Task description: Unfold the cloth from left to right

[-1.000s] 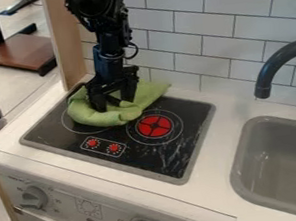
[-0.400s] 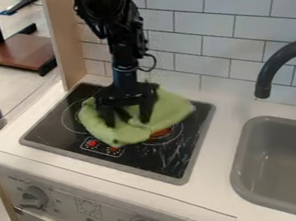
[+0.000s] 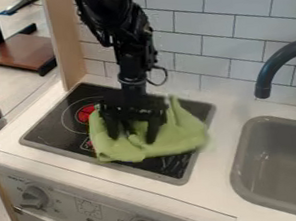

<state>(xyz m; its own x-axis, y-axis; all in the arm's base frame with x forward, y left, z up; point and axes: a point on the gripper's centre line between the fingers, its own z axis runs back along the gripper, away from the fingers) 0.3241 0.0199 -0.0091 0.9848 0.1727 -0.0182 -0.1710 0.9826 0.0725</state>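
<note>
The black gripper (image 3: 133, 136) is low over the right half of the stove, with its fingers spread apart. Between and around them lies the green cloth (image 3: 179, 138), bunched and wrinkled. It covers the right and front part of the black cooktop, its right edge at the cooktop's rim and a raised peak to the right of the gripper. The gripper hides part of the cloth's middle, and whether the fingertips press into the fabric is unclear.
The black cooktop (image 3: 51, 124) shows a red burner (image 3: 86, 113) at its left. A grey sink (image 3: 277, 155) with a dark faucet (image 3: 263, 79) is to the right. A tiled wall (image 3: 222, 28) stands behind.
Gripper and cloth have moved right and toward the front of the stove. The cloth spreads wider, the left burner is uncovered, and the right burner is now covered.
</note>
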